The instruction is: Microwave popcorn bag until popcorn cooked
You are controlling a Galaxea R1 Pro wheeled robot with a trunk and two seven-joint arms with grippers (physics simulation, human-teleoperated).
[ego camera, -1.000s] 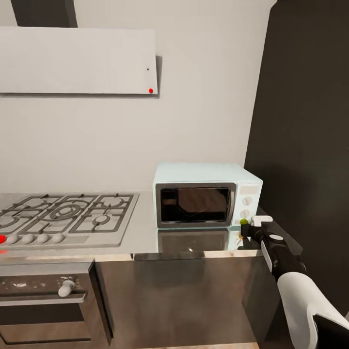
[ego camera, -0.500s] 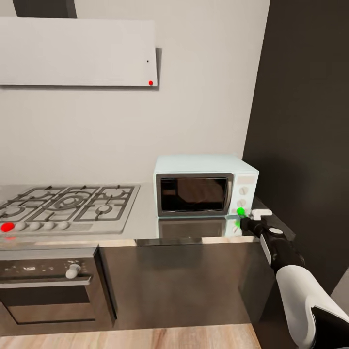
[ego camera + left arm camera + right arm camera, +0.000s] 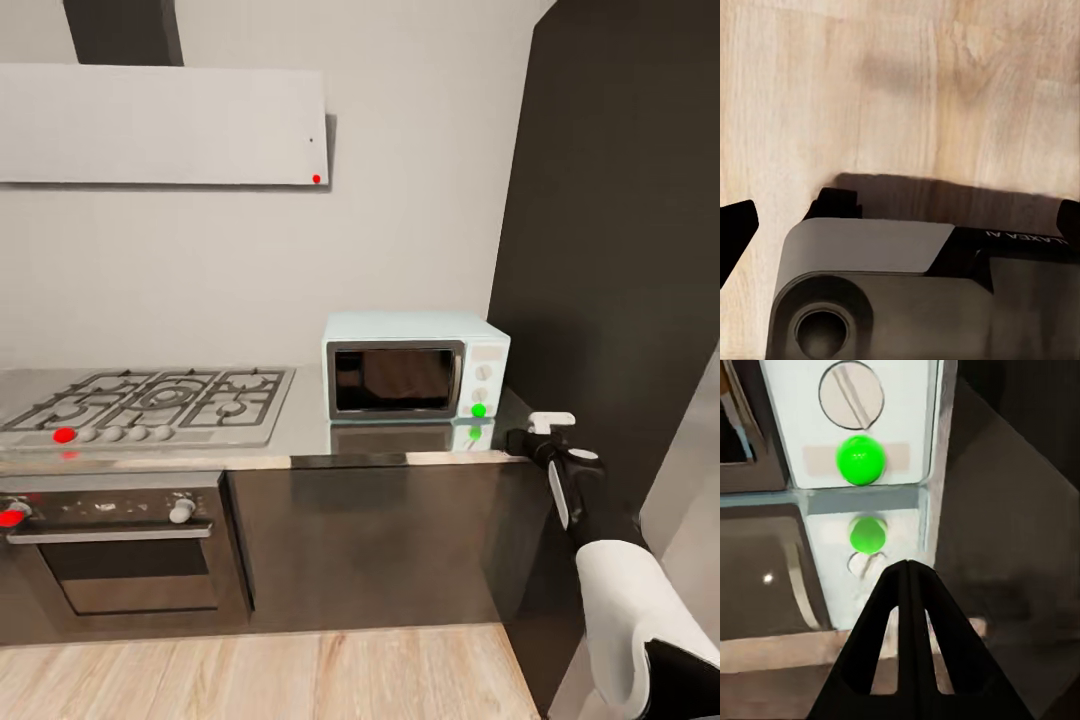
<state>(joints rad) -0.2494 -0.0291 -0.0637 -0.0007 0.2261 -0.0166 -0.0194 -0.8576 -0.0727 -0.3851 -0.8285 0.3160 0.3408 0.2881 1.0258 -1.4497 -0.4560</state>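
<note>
One microwave [image 3: 415, 378] sits on the one countertop [image 3: 300, 440], with two round knobs on its white panel [image 3: 484, 372] and one green dot [image 3: 478, 410] beneath them. One gas hob [image 3: 150, 405] lies beside it, showing a row of five knobs along its front, one of them marked red. One oven [image 3: 120, 550] stands below. One white hood [image 3: 160, 125] hangs above, bearing one red dot [image 3: 316, 179]. One arm [image 3: 610, 570] is raised.

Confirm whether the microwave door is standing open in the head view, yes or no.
No. The microwave has its dark glass door flat and flush with the front, beside the white panel with a green marker.
</note>
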